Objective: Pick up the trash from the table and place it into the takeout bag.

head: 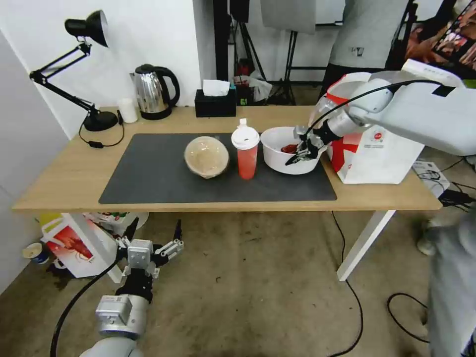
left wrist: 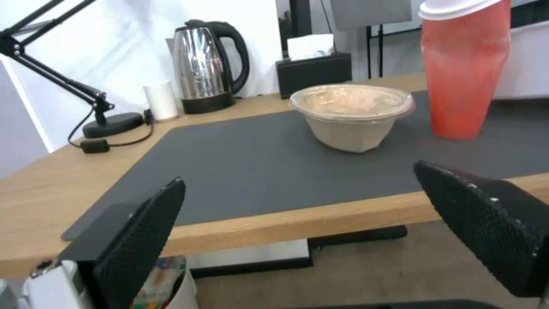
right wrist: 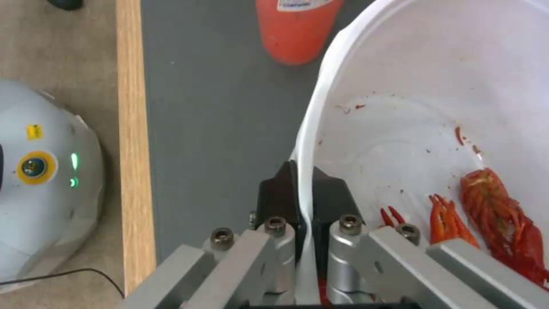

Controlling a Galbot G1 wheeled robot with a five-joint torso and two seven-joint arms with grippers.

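On the dark mat of the table, three pieces of trash stand in a row: a beige bowl, a red cup with a white lid and a large white bowl holding red crayfish scraps. My right gripper is shut on the white bowl's rim, one finger inside and one outside. The red-and-white takeout bag stands just right of that bowl, partly behind my right arm. My left gripper hangs open below the table's front edge.
At the back of the table stand a steel kettle, a black tissue box, a white cylinder and a black desk lamp. A red-and-white carton sits on the floor under the left end; cables cross the floor at right.
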